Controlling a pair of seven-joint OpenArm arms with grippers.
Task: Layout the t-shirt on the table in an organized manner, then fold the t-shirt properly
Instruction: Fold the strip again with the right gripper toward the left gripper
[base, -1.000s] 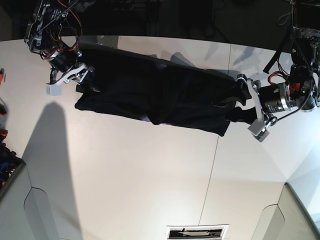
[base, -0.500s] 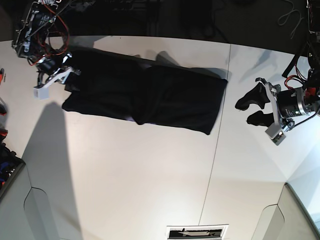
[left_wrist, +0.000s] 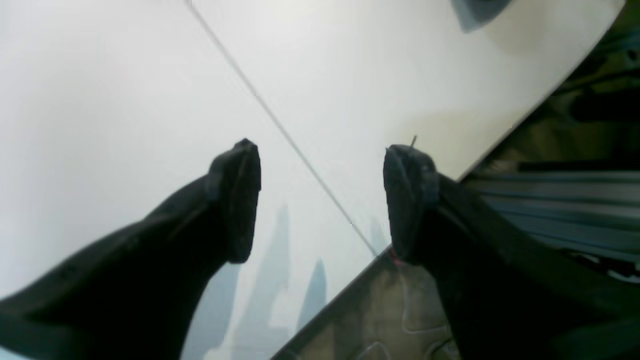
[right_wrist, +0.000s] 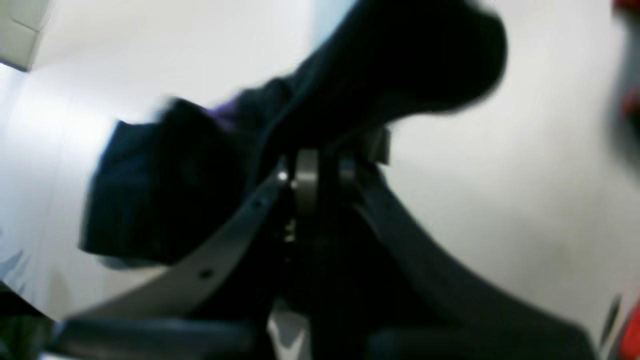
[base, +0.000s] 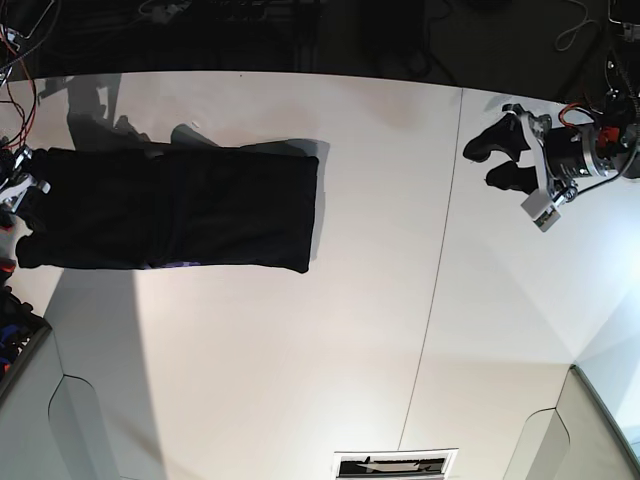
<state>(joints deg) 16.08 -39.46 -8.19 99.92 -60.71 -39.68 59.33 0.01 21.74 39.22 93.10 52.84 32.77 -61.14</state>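
The black t-shirt lies as a long folded strip on the left half of the white table. My right gripper is at the table's left edge, shut on the shirt's left end. In the blurred right wrist view, black fabric with a purple label bunches over the fingers. My left gripper is open and empty at the far right, well apart from the shirt. In the left wrist view it hangs over bare table and the dark seam.
Red and blue items and a grey bin sit at the left edge. A slotted panel is at the front edge. The table's edge and a dark frame lie behind the left gripper.
The left gripper let go of the shirt's right end and pulled back to the far right. The right gripper dragged the shirt leftward along the table.
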